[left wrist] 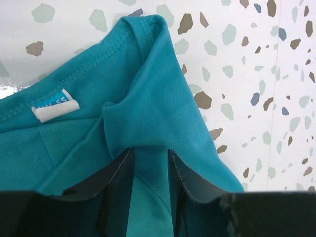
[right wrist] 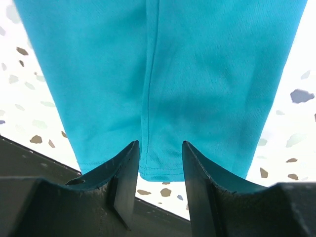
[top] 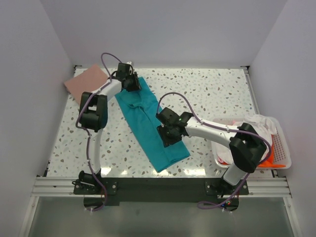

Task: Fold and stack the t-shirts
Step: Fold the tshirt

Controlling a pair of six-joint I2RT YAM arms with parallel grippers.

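Note:
A teal t-shirt (top: 143,116) lies folded into a long strip, running diagonally from the back left towards the front middle of the table. My left gripper (top: 132,81) is at its collar end. In the left wrist view this gripper (left wrist: 150,153) is partly open at a raised ridge of the teal cloth (left wrist: 148,98), near the collar label (left wrist: 55,107). My right gripper (top: 167,136) is over the lower half of the strip. In the right wrist view it (right wrist: 159,145) stands slightly open, with the hem of the shirt (right wrist: 197,74) lying flat below its jaws. A folded dusty pink t-shirt (top: 86,80) lies at the back left corner.
A white slotted basket (top: 281,148) stands at the front right, holding a crumpled white shirt (top: 261,123) and an orange one (top: 270,160). White walls enclose the table on three sides. A black frame rail (top: 158,185) runs along the front edge.

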